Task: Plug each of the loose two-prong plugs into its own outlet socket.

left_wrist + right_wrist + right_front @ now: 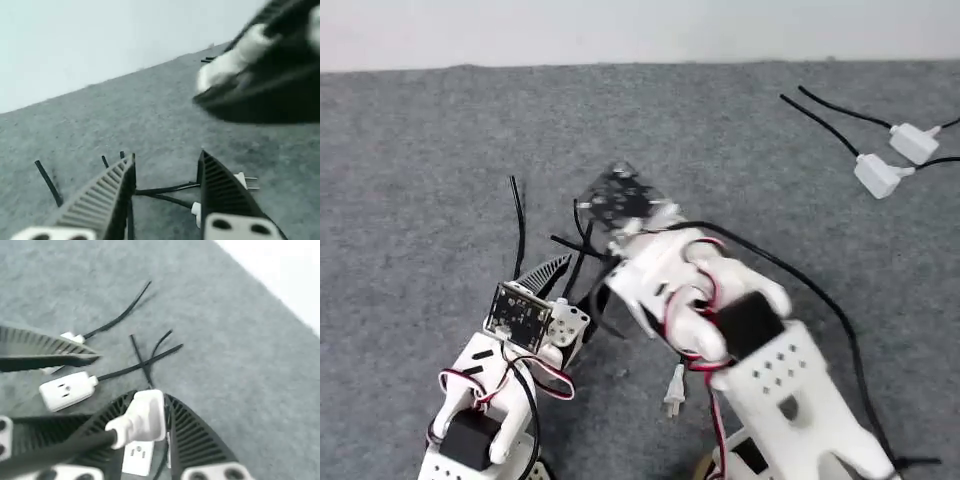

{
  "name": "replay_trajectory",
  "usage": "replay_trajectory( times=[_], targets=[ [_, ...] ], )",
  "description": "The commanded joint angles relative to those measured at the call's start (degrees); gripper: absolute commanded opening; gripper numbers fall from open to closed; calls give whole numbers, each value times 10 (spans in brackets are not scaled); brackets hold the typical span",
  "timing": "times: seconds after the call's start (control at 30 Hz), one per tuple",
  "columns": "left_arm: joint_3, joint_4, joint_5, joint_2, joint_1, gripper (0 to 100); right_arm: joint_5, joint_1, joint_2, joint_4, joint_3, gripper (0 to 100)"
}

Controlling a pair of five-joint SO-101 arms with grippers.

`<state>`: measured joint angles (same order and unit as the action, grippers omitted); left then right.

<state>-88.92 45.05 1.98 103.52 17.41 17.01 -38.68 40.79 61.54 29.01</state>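
- Pinching a white plug (145,415) by its body, our right gripper (150,396) hangs just above 1 socket (134,456); a 2nd socket (67,390) lies beside it.
- Our left gripper (167,156) is spread and empty, near a loose plug (242,181).
- We judge the plugs light, hard and slick, with springy cords (142,362) that tug; grip the flat sides and leave the prongs free.
- Both arms crowd together; the carpet (440,150) toward the wall is open.

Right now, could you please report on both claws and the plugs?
Left claw open, empty. Right claw shut on a white plug, socket right by it. Second plug loose on the carpet. Cords crossing nearby.
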Motion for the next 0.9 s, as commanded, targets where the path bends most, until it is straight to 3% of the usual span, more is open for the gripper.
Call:
replay_trajectory(
  times=[0.0,0.67,0.87],
  targets=[
    [7,-19,7,7,4,192,0,-44,-30,6,-55,9],
    [21,-18,7,8,-2,191,-4,-76,-22,28,-25,9],
    [38,-14,7,8,-33,191,-4,-73,2,24,17,9]
  ],
)
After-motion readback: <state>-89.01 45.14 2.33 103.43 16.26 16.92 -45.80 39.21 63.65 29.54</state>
